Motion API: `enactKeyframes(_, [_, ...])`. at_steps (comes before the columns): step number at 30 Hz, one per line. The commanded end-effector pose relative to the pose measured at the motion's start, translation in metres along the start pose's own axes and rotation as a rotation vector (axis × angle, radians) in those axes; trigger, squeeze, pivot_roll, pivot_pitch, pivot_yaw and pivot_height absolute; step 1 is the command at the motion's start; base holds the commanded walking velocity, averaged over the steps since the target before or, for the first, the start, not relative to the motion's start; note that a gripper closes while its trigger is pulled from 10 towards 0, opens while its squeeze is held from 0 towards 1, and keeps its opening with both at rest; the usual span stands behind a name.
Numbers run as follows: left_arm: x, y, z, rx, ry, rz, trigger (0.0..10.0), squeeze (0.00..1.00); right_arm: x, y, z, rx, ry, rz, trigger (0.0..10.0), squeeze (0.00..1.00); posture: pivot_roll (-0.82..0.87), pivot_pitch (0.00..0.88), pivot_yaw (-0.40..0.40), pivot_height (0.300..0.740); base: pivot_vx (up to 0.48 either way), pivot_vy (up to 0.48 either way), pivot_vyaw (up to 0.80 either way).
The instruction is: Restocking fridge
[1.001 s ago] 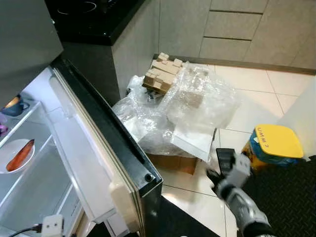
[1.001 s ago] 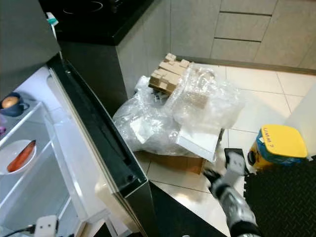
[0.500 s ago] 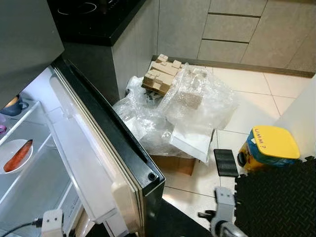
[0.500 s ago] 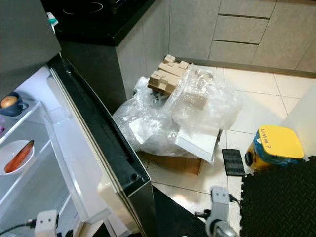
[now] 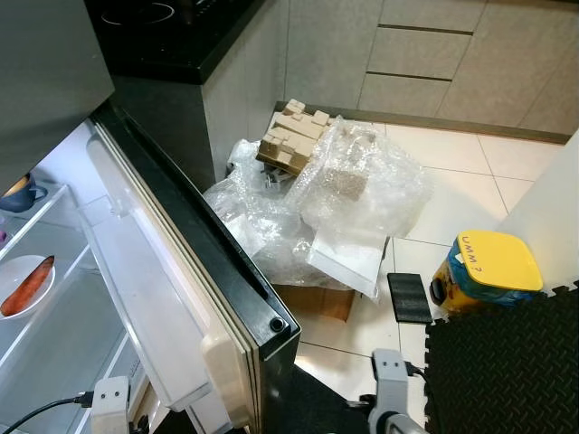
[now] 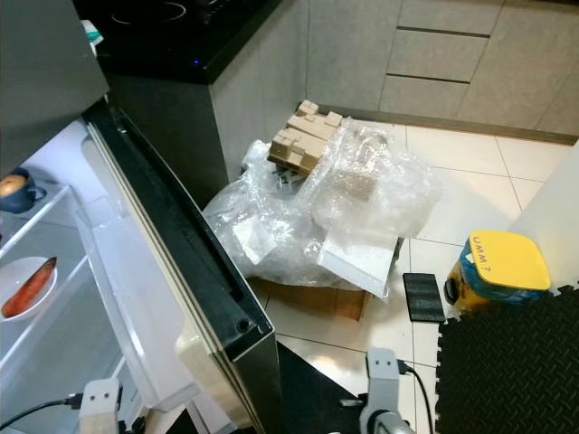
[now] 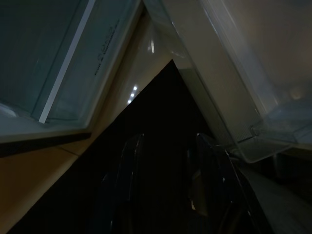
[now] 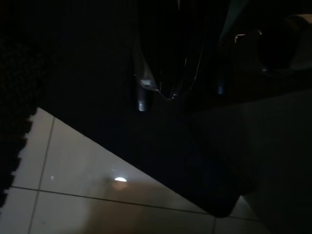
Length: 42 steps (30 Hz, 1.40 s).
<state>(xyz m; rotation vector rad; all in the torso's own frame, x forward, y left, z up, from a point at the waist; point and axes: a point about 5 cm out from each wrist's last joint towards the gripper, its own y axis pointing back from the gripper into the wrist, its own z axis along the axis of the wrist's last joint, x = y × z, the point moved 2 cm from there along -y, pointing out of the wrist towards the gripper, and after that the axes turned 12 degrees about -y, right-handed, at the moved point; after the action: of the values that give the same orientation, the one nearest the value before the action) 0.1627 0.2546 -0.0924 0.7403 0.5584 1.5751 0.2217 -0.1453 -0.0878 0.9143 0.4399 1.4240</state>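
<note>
Left eye view shows the fridge [image 5: 54,298] standing open at my lower left, its door [image 5: 194,271] swung out across the floor. On the shelves I see a plate with a carrot-like item [image 5: 25,285] and a blue cup [image 5: 20,194]; otherwise the shelves look sparsely filled.

Left gripper [image 7: 168,190] hangs low beside the door's clear bins, fingers a narrow gap apart and holding nothing. Right gripper [image 8: 165,58] hangs over the dark mat; its picture is too dark for me to tell how its fingers stand. Neither arm carries stock.

My judgement: I am between items, with the next one still to be fetched. That calls for turning from the fridge toward the supplies and choosing something to grasp.

Surroundings: a heap of clear plastic wrap [image 5: 317,212] over a cardboard box [image 5: 312,300], a cardboard tray [image 5: 291,137] on top, a yellow-lidded container [image 5: 488,269] and a small black slab [image 5: 409,297] beside the black foam mat [image 5: 507,371]. The open door and the plastic heap narrow the floor passage.
</note>
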Motion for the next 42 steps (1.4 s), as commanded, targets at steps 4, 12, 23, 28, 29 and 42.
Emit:
enactKeyframes(4, [-0.014, -0.002, -0.001, 0.021, -0.014, -0.028, 10.0, 0.0, 0.042, -0.007, 0.002, 0.015, 0.035, 0.03, 10.0, 0.0, -0.01, 0.111, -0.012, 0.738, -0.372, 0.0, 0.0])
enactKeyframes(12, [-0.02, -0.002, -0.002, 0.016, -0.021, -0.038, 10.0, 0.0, 0.075, -0.008, 0.001, 0.022, 0.043, 0.055, 10.0, 0.0, -0.01, 0.109, -0.009, 0.738, -0.377, 0.0, 0.0])
enactKeyframes(23, [-0.051, -0.003, -0.005, 0.035, -0.036, -0.069, 10.0, 0.0, 0.057, -0.008, 0.001, 0.019, 0.045, 0.027, 10.0, 0.0, -0.02, 0.107, -0.008, 0.738, -0.379, 0.0, 0.0])
enactKeyframes(28, [-0.071, -0.005, 0.0, 0.035, -0.059, -0.09, 10.0, 0.0, 0.056, -0.007, 0.0, 0.02, 0.045, 0.022, 10.0, 0.0, -0.02, 0.096, 0.0, 0.738, -0.299, 0.0, 0.0])
enactKeyframes(29, [-0.073, -0.005, 0.001, 0.036, -0.063, -0.091, 10.0, 0.0, 0.056, -0.007, 0.0, 0.02, 0.044, 0.021, 10.0, 0.0, -0.02, 0.096, 0.0, 0.738, 0.0, 0.0, 0.0])
enactKeyframes(42, [-0.031, -0.001, -0.008, 0.041, -0.05, -0.055, 10.0, 0.0, 0.053, -0.006, -0.005, 0.027, 0.048, 0.046, 10.0, 0.0, -0.01, 0.077, 0.004, 0.738, 0.0, 0.0, 0.0])
